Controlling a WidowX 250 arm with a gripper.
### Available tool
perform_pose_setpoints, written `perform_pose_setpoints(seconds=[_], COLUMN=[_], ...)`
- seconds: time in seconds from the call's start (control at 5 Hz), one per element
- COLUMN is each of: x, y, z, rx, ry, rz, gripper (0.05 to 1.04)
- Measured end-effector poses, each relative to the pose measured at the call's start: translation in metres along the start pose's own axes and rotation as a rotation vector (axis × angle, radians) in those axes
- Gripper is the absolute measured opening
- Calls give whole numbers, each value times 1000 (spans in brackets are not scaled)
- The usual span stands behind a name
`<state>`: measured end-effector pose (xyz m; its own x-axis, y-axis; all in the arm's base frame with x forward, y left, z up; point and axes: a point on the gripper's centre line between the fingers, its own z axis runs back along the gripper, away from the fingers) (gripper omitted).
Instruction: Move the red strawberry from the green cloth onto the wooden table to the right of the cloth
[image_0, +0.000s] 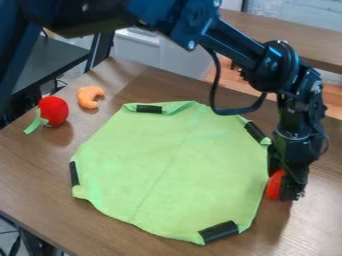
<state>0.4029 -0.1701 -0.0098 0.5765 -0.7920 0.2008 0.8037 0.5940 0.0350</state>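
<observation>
Low at the right of the table, the gripper hangs down, shut on a rounded red object. Its black finger covers the object's right side, and the object is just beyond the right edge of a green cloth. The cloth lies spread out, with black strips at several places along its edge and a faint crease across it. At the upper left, a red round toy with a green stem rests on the wood. Beside it, up and to the right, lies a curved orange toy.
The brown wooden table carries everything. The arm spans the top of the view and comes down on the right, with a black cable looping over the cloth's upper right edge. A dark table stands behind at the left, and another wooden surface at the upper right.
</observation>
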Motion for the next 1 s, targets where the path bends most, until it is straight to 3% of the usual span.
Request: perform_pose_setpoints(seconds=[0.2,0.6,0.8,1.0], x=[0,-3,-9,-24], y=[-1,-8,5,4], z=[-1,5,44,64], rx=[-1,-35,-1,-22], ry=[1,-41,-133,-172], rz=[-12,-46,-24,-21], gripper=[1004,1000,1001,1000])
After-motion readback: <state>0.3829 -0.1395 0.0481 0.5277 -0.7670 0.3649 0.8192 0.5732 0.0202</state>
